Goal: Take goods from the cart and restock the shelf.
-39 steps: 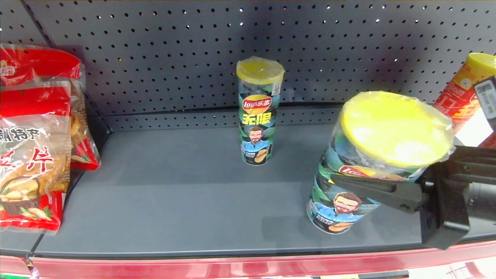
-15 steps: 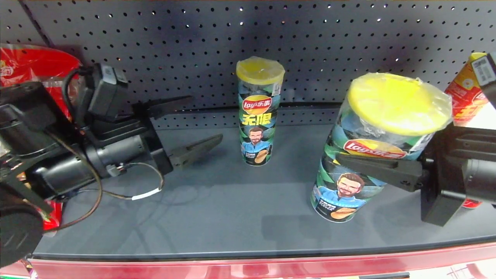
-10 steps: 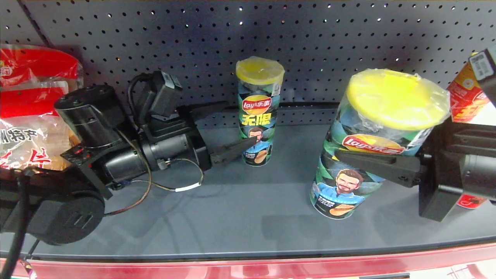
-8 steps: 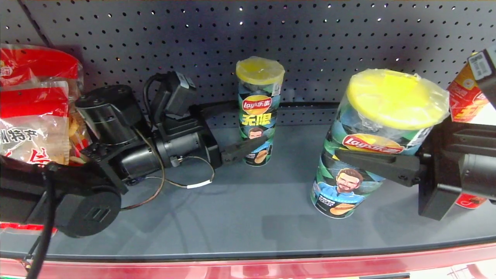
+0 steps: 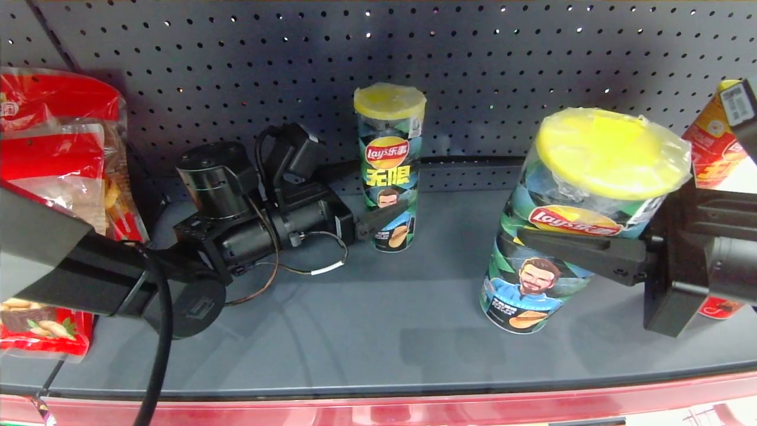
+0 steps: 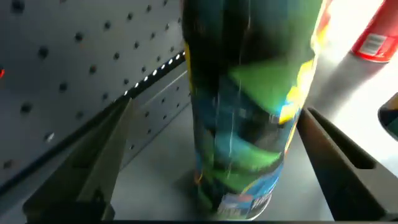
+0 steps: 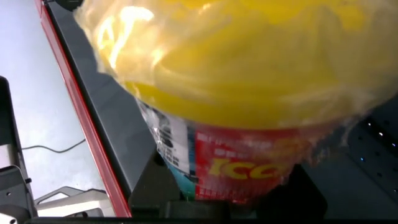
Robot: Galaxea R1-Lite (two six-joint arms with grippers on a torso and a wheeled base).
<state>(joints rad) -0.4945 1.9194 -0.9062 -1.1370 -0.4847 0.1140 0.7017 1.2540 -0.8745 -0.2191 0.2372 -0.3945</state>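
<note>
The rear chip can (image 5: 388, 165) stands upright near the back of the shelf (image 5: 355, 331), close to the pegboard (image 5: 236, 59). The left gripper (image 5: 384, 192) is straddling its lower half. From the left wrist cam, the can (image 6: 249, 106) sits right between the two fingers (image 6: 106, 162), with a visible gap only on the left side. So the jaws are spread wide but one finger seems to be touching it. In the head view, one finger crosses in front of the can's lower label and the other runs along behind it.

The front chip can (image 5: 568, 207) is over on the right, near the shelf's front edge. It's got the same green-and-blue label and a yellow lid under shrink wrap. The right gripper (image 5: 550, 245) is clamped onto it around mid-height, and the near finger (image 5: 591, 257) is pressed across the label just under the logo. The can is tilted, with the lid leaning off to the right. The base is down at shelf level, but I honestly can't tell if it's resting on the surface or just off it. The right wrist cam is pretty much staring at its wrapped lid (image 7: 249, 56).

A red can (image 5: 712, 142) leans at the far right behind the right arm. Red snack bags (image 5: 53, 148) are stacked at the left end of the shelf.
</note>
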